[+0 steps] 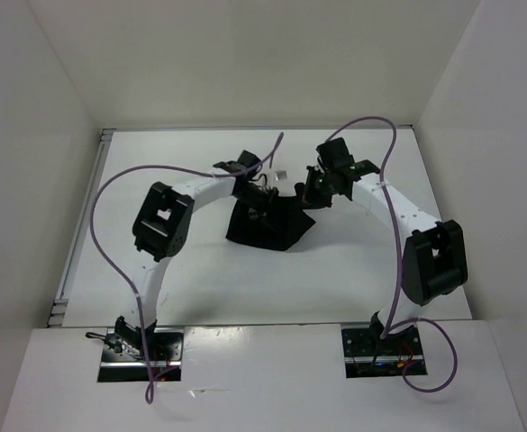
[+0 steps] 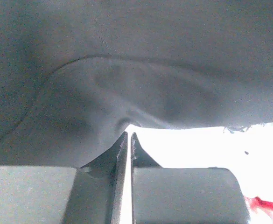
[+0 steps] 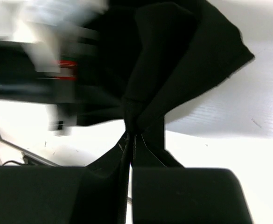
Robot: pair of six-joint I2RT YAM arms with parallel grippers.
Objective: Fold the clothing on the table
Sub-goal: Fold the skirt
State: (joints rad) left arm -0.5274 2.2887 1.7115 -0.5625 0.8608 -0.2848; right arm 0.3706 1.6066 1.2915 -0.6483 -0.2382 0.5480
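The left gripper (image 2: pixel 128 136) has its jaws almost together, only a thin slit between them, and at their tips a pucker of the clothing (image 2: pixel 127 79) is drawn in and pinched. From there the fabric spreads up and out and fills nearly the whole left wrist view, with a curved seam running across it. Bright tabletop (image 2: pixel 197 144) shows below its lower edge on the right.

The right gripper (image 3: pixel 130 135) is clamped tight on another gathered bit of the clothing (image 3: pixel 173 60), which fans out from the pinch in dark folds. Beyond it the other arm is only a blur.

From above, the two grippers (image 1: pixel 261 193) (image 1: pixel 312 193) stand close together, both at the top of the clothing (image 1: pixel 268 225). It hangs from them like a small tent. Its lower edge rests on the tabletop (image 1: pixel 200 279) around the middle, somewhat closer to the near edge.
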